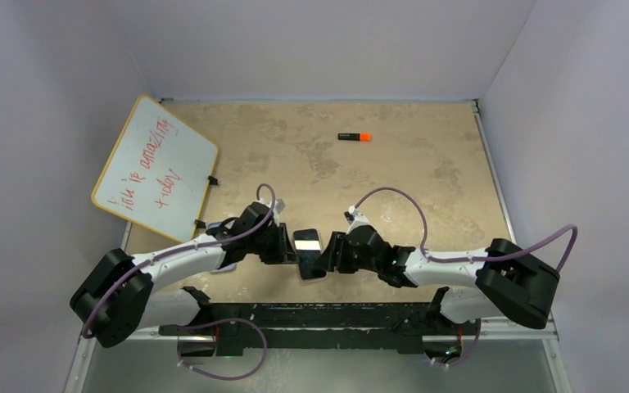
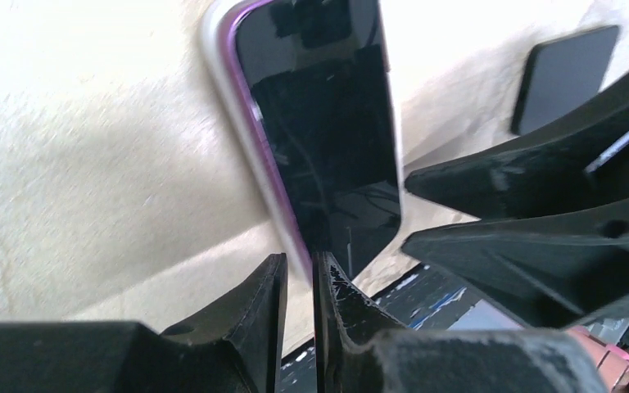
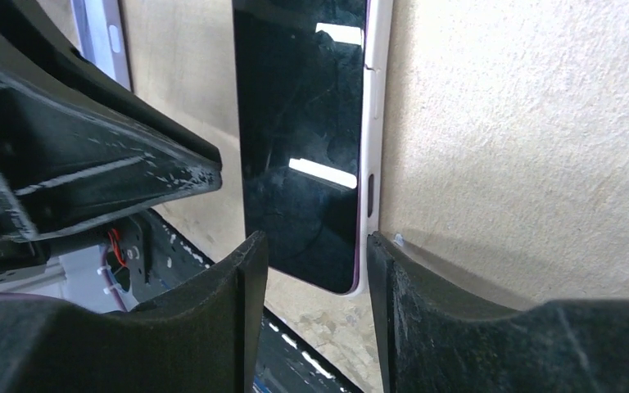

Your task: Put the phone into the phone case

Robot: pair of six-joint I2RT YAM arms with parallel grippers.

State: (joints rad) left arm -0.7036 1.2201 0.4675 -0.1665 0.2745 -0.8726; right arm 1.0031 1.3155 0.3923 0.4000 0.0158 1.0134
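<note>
The phone (image 1: 308, 253), with a black screen, sits inside a clear case with a purple rim and lies on the table between both arms. My left gripper (image 1: 288, 248) is slightly open at the case's purple edge (image 2: 295, 233) near the phone's lower corner. My right gripper (image 1: 332, 254) is open. Its fingers (image 3: 242, 278) stand either side of the phone's lower end (image 3: 303, 164), and the right finger touches the case's white side (image 3: 372, 147). The phone's back is hidden.
A whiteboard (image 1: 154, 168) with red writing lies at the far left. A black marker with an orange cap (image 1: 354, 137) lies at the back. The black base rail (image 1: 311, 315) runs along the near edge. White walls enclose the table.
</note>
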